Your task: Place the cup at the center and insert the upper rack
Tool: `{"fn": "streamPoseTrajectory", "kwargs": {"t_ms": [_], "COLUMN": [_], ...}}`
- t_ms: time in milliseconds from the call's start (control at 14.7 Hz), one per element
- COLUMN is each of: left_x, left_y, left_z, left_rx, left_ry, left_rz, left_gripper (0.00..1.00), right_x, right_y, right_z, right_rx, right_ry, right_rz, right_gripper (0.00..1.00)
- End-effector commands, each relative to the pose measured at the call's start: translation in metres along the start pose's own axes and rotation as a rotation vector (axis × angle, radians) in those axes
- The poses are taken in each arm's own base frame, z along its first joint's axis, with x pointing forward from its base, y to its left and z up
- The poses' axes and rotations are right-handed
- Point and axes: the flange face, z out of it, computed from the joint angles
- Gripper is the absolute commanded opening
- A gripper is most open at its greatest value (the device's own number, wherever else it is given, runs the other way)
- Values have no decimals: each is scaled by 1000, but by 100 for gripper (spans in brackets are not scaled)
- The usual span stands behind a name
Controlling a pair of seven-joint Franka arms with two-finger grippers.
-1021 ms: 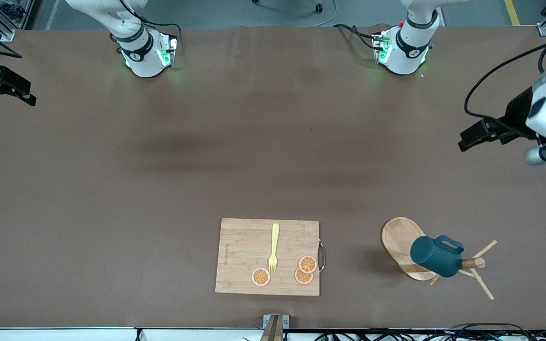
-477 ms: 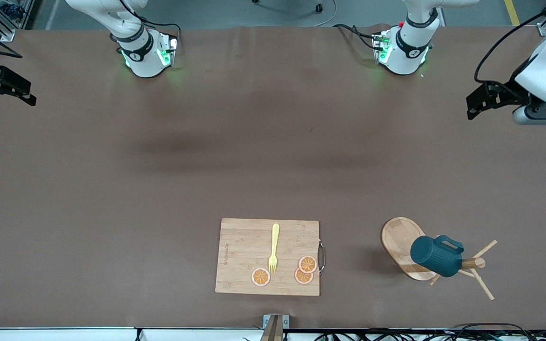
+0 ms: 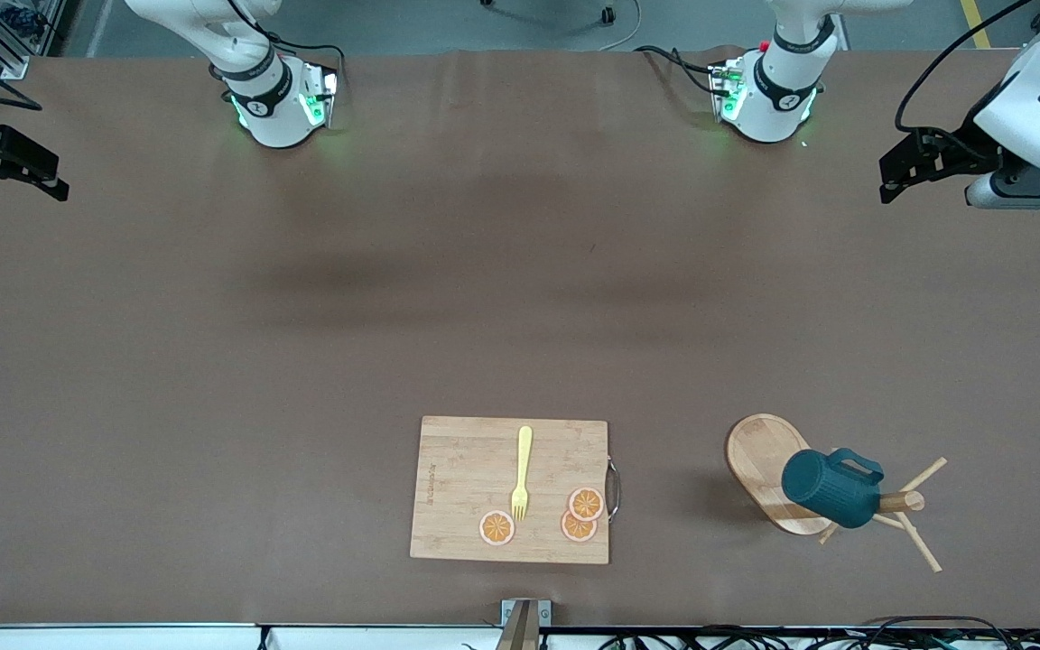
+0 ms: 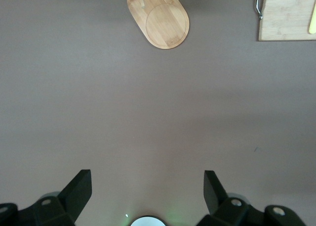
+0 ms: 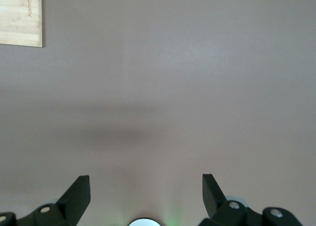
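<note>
Left gripper hangs up in the air over the bare worktop at the left arm's end, fingers spread wide, nothing btwn them. In the left wrist view the open span frames plain brown surface, w/ the upper rack well apart from the fingertips. Mostly its oval base shows there.

Right gripper sits at the right arm's end, also over bare worktop, fingers wide apart and empty. A corner of the cutting board shows well clear of those fingers in the right wrist view.

The upper rack stands toward the left arm's end, in the part of the worktop near the front camera, post and thin pegs fanning out. The cup is on that rack, dark teal, ribbed, tipped on its side against the post, handle up. Can't tell exactly which peg carries it. Neither pair of fingers is anywhere near cup or rack.

Cutting board lies beside the rack, toward the right arm's end. On it: a yellow fork and three orange slices, two of them overlapping.
</note>
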Motion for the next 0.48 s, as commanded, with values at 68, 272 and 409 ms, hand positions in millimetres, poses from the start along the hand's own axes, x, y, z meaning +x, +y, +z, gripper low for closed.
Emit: {"fn": "streamPoseTrajectory", "kwargs": {"t_ms": [68,272,409], "left_x": [-5,0,1], "left_y": [-8,-9,-9], "left_z": [-11,-12,-9], "left_rx": [-13,-8,-5], "left_ry": [10,12,8], "left_rz": [9,27,29], "left_gripper": [100,100,100], "right_x": [-8,-8,-9], "right_y": [0,1,2], "right_z": [-2,-2,-2], "right_rx": [-12,-12,-12], "right_ry": [1,-1,-1], "right_rz": [-4,-4,-1], "right_gripper": [100,100,100]}}
